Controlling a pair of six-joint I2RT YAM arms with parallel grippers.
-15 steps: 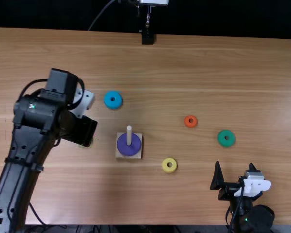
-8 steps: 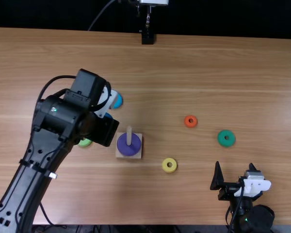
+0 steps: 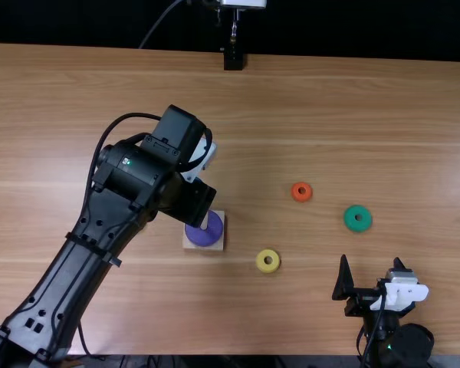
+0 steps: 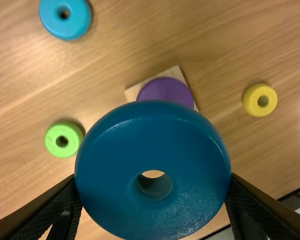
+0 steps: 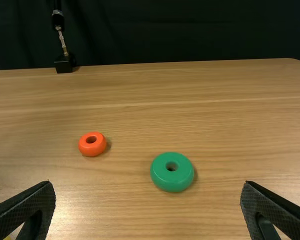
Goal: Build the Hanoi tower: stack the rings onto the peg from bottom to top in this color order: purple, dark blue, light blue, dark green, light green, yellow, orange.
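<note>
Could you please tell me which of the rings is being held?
The dark blue ring: the left gripper holds it above the table, whereas the purple ring sits on the square base and the others lie on the wood.

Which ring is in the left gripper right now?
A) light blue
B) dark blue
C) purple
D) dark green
B: the left wrist view shows the dark blue ring held between the fingers of the left gripper, while the purple ring sits on the peg's base beyond it.
</note>
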